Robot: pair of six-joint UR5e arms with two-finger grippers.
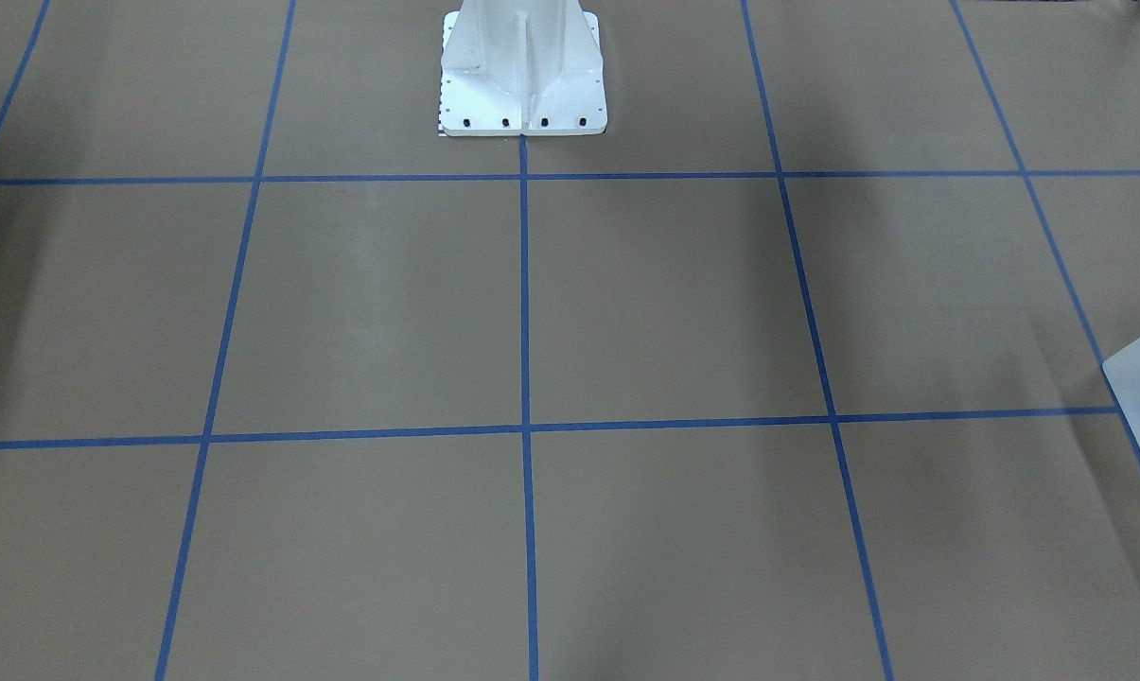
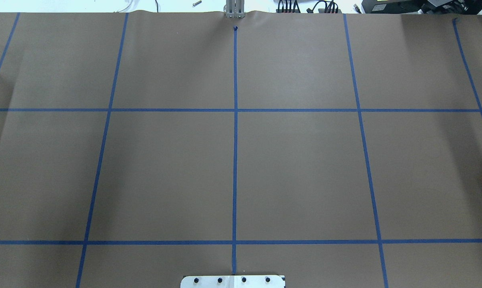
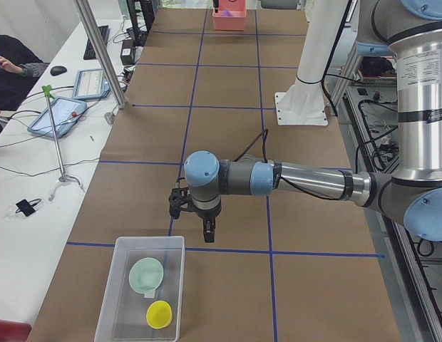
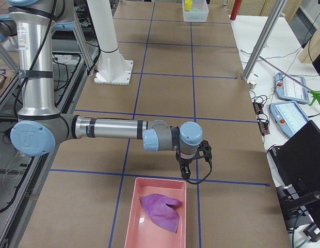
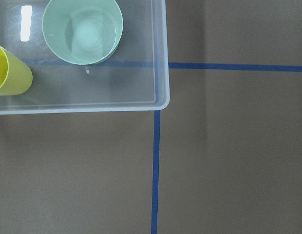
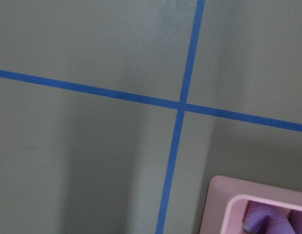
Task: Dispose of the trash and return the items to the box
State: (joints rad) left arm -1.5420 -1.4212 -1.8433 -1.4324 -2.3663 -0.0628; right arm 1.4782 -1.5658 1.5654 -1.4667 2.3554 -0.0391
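The box (image 5: 162,58) looks light to me. I think its thin plastic walls are stiff but could bend a little, and they are smooth, so they may slip. I would take it by the rim on a long side, one finger inside and one outside. I would not tip it, because the things in it could slide.

It is whitish and see-through, with round corners. A blue tape line shows through its floor. A mint green bowl (image 5: 83,30) and a yellow cup (image 5: 9,70) stand inside.

The box sits at the end of the counter (image 2: 297,168) on my left side. My left claw (image 3: 208,231) hangs near one of its corners. My right claw (image 4: 186,170) is far off by a pink tray (image 4: 130,217). Spread or pressed together — I cannot tell for either claw.
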